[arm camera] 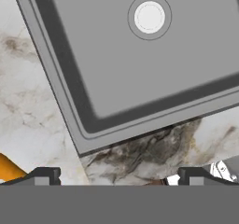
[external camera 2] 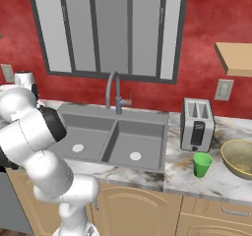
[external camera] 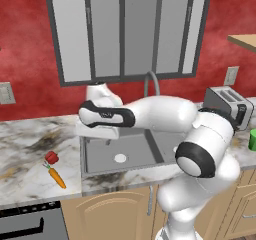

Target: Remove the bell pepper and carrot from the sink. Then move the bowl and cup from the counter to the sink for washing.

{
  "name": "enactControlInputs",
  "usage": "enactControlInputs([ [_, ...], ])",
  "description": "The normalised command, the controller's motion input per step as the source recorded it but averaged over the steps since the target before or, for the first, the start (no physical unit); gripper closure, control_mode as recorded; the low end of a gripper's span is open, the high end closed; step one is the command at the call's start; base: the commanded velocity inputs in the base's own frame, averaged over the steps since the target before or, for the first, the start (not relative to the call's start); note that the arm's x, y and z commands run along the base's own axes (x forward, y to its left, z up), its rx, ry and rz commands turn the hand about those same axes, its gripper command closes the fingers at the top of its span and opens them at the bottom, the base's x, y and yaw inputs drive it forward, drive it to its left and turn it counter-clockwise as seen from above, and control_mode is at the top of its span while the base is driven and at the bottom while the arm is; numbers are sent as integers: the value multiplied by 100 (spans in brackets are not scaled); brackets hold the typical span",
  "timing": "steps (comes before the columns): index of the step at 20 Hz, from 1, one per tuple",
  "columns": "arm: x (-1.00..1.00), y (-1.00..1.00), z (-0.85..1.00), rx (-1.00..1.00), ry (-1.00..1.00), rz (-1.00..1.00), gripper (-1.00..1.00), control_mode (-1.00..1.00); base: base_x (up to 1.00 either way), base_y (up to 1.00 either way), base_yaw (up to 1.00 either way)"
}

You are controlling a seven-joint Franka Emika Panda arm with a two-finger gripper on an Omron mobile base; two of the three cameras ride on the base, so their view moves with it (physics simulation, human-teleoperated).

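Observation:
The red bell pepper [external camera: 51,157] and the orange carrot [external camera: 56,177] lie on the marble counter [external camera: 25,149] left of the grey sink [external camera: 135,151]. My gripper [external camera: 96,133] hangs over the sink's left rim, to the right of and above both. In the hand view the gripper [arm camera: 119,178] stands open with nothing between its fingertips [arm camera: 44,176]; below it are the sink [arm camera: 140,64] corner, the counter [arm camera: 32,115] and a bit of the carrot [arm camera: 7,167] at the left edge. The green cup [external camera 2: 202,164] and olive-yellow bowl [external camera 2: 239,157] stand on the counter [external camera 2: 197,181] right of the sink [external camera 2: 93,127].
A toaster [external camera 2: 197,124] stands behind the cup, and a curved faucet [external camera 2: 115,92] rises behind the sink. A wooden shelf [external camera 2: 236,58] juts from the red wall at upper right. A dark stove [external camera: 30,224] adjoins the counter at the lower left.

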Motion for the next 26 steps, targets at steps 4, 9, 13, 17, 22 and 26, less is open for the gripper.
enactControlInputs([
  [4, -25, -49, 20, 1, 0, 0, -100, -100, 0, 0, 0],
  [9, -25, -48, 20, 1, 0, 0, -100, -100, 0, 0, 0],
  [13, -26, -47, 19, 1, 0, 0, -100, -100, 0, 0, 0],
  [17, -27, -50, 18, 2, 0, 0, -100, -100, 0, 0, 0],
  [22, -30, -48, 18, 5, 0, 1, -100, -100, 0, 0, 0],
  [26, -32, -49, 17, 4, 0, 4, -100, -100, 0, 0, 0],
])
